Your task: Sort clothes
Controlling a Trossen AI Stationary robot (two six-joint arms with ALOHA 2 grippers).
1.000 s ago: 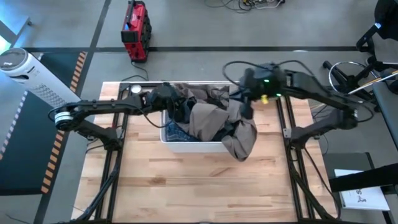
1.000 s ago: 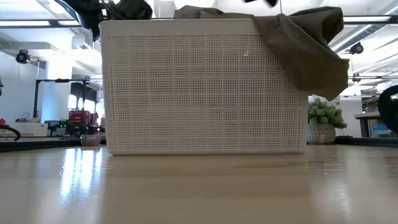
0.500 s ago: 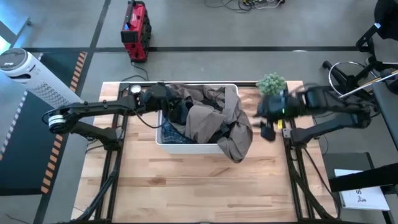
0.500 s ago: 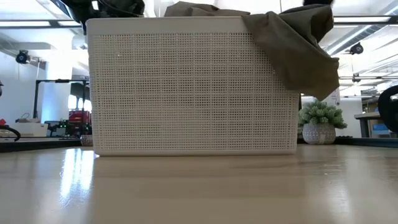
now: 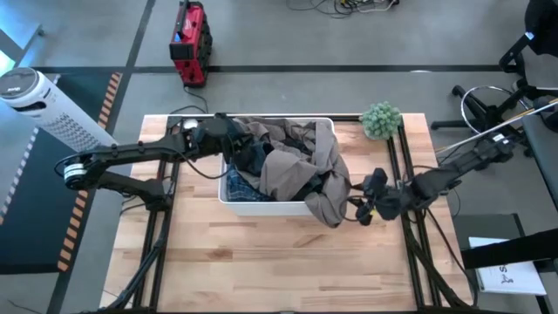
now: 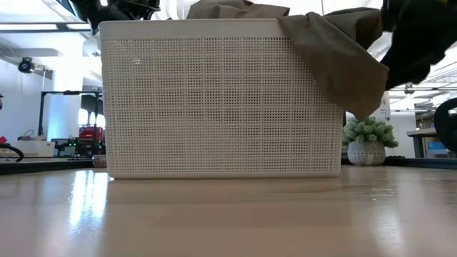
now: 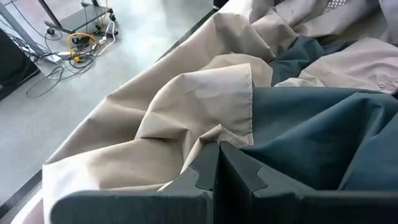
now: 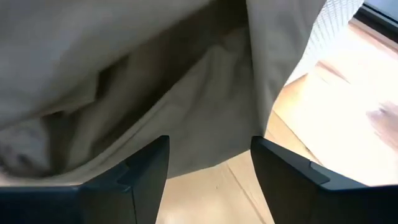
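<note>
A white perforated bin [image 5: 261, 208] [image 6: 214, 107] holds the clothes. A taupe garment [image 5: 327, 187] [image 6: 343, 57] drapes over its right wall and hangs down outside. Beside it in the bin lie a dark grey-green tee [image 5: 251, 157] and a blue-white plaid shirt [image 5: 242, 185]. My left gripper [image 5: 228, 139] [image 7: 217, 148] is at the bin's far left corner, shut on cloth. My right gripper [image 5: 364, 209] [image 8: 208, 168] is open just right of the bin, its fingers pointing at the hanging taupe cloth [image 8: 155, 93] without touching it. My left gripper pinches cloth between its two shut fingertips, where the dark grey-green tee [image 7: 261, 134] meets a taupe hem [image 7: 205, 127]. Creases in the tee run out from the fingertips. One layer or several, I cannot tell. The fingers come slanting down from the table's left side.
A small potted plant [image 5: 381, 119] [image 6: 368, 139] stands at the table's far right corner. Bare wooden tabletop [image 5: 279, 262] stretches from the bin to the near edge. A red machine [image 5: 190, 42] and a white fan [image 5: 35, 100] stand on the floor beyond the table.
My right gripper has let go of the taupe garment above the bin's far right corner. It then swung toward the table's right and near edges, dropped low beside the bin and rolled. The taupe garment now hangs over the right wall. The bin has slid slightly left.
</note>
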